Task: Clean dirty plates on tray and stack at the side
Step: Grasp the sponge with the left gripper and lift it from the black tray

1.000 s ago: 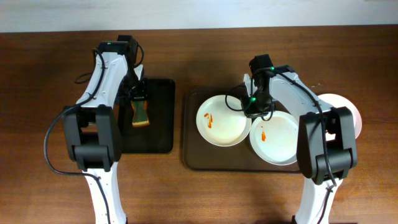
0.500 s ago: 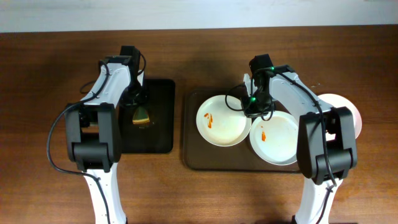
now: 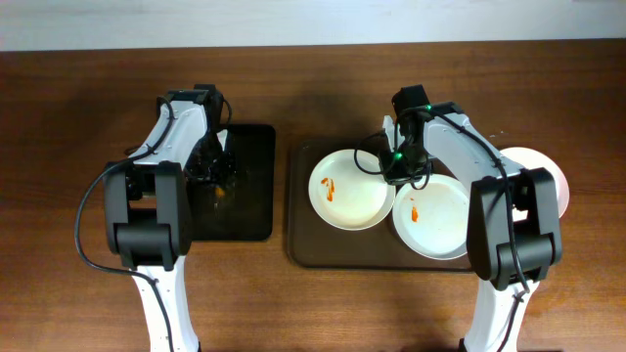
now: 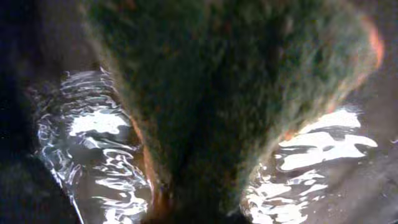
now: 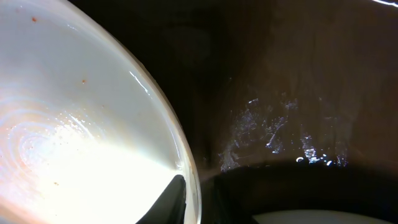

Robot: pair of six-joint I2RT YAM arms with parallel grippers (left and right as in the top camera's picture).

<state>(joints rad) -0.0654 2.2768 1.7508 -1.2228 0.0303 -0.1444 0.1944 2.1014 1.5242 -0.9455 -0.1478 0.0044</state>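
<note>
Slippage worries me: my left gripper (image 3: 217,181) is squeezed shut on the sponge (image 4: 217,106), my right gripper (image 3: 395,177) seems clamped on the rim of the smeared plate (image 3: 347,191), so hard scrubbing could tip it off the tray (image 3: 303,246).

Glossy white plates (image 3: 352,200) on smooth brown tray (image 3: 303,244); rough fibrous sponge (image 4: 217,93).
</note>
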